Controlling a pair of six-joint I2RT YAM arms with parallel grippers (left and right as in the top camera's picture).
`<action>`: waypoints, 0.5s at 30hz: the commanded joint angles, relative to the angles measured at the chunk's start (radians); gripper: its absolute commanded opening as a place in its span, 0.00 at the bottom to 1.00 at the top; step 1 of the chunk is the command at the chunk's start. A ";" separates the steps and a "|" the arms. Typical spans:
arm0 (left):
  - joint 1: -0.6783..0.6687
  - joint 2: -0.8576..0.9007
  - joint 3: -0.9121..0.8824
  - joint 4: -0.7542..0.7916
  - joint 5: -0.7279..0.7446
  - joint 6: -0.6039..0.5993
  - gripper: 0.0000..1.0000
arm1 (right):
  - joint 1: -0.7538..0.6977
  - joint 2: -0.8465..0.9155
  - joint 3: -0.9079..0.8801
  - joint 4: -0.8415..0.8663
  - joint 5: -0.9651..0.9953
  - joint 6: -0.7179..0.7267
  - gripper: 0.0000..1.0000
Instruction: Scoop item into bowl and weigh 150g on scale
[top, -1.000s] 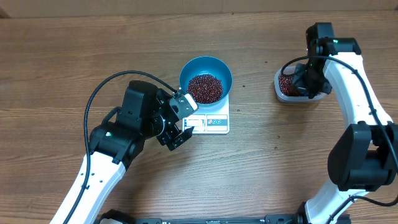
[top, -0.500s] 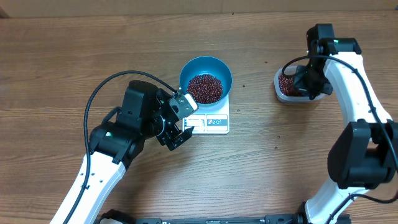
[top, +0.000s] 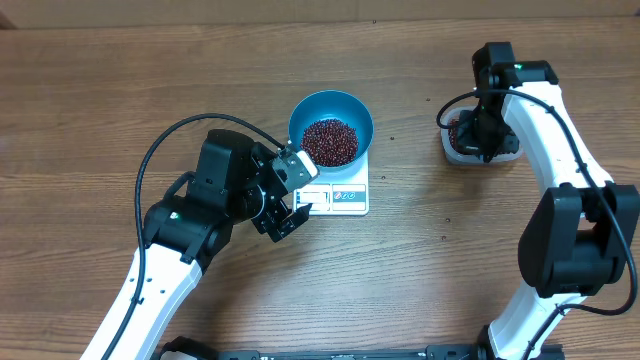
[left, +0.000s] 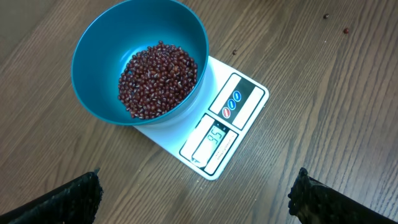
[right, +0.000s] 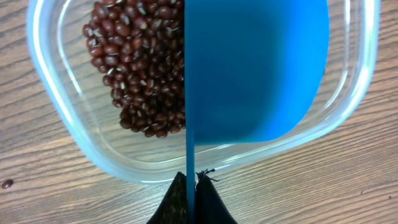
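Note:
The blue bowl (top: 345, 103) (left: 99, 56) stands on the white scale (top: 345, 197) (left: 239, 102) and holds a heap of red-brown beans (top: 329, 141) (left: 158, 78). The scale's display faces my left gripper (top: 290, 195) (left: 196, 193), which hovers open just in front of it, with nothing between the fingers. At the right, my right gripper (top: 478, 135) (right: 191, 180) is shut on the thin handle of a blue scoop (right: 255, 68). The scoop is edge-on inside a clear tub (top: 450, 152) (right: 50, 93), beside more beans (right: 143, 68).
A few stray beans lie on the wooden table (top: 445, 238) (left: 345, 29) (right: 6, 184). The left arm's black cable (top: 160, 150) loops over the table left of the bowl. The right arm reaches in along the right edge.
My right gripper has shifted left and a little farther over the tub with the scoop. The left arm, the bowl and the scale have not moved.

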 joint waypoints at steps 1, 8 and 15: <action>0.005 0.003 0.027 0.000 0.008 -0.017 1.00 | 0.006 0.012 -0.002 -0.005 0.006 -0.007 0.04; 0.005 0.003 0.027 0.000 0.008 -0.017 0.99 | 0.004 0.013 -0.002 -0.003 -0.059 -0.035 0.04; 0.005 0.003 0.027 0.000 0.008 -0.017 1.00 | 0.004 0.015 -0.002 0.005 -0.098 -0.037 0.04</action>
